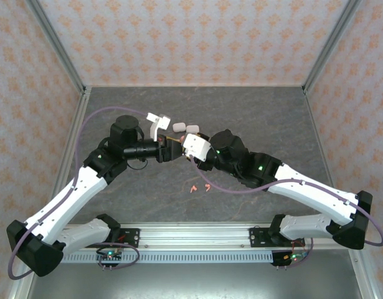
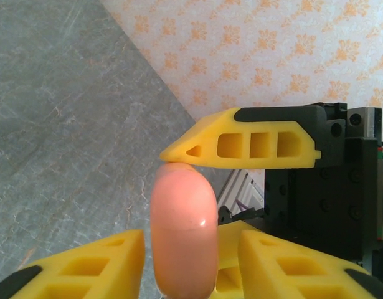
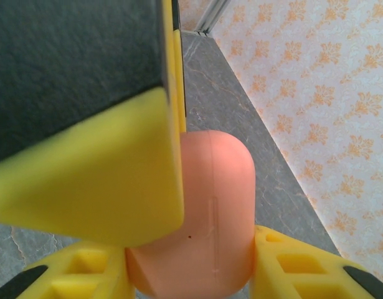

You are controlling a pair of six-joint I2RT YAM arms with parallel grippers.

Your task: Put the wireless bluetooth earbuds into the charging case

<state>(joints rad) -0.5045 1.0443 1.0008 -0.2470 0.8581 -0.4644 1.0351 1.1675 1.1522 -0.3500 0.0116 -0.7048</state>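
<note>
case: we see the rounded coral-pink plastic charging case (image 2: pixel 184 230) held mid-table between both claws.
right gripper (image 3: pixel 188 274): pinched on the case's flanks, likely to steady it.
left gripper (image 2: pixel 191 252): narrowed onto the same case (we judge, to take it over from the right gripper).
earbuds: the coral-pink stemmed plastic earbuds (image 1: pixel 192 189) lie on the grey table (image 1: pixel 116 112), nearer than the claws.
views: overhead gives us the earbuds; the wrist cameras give the finger contact.
</note>
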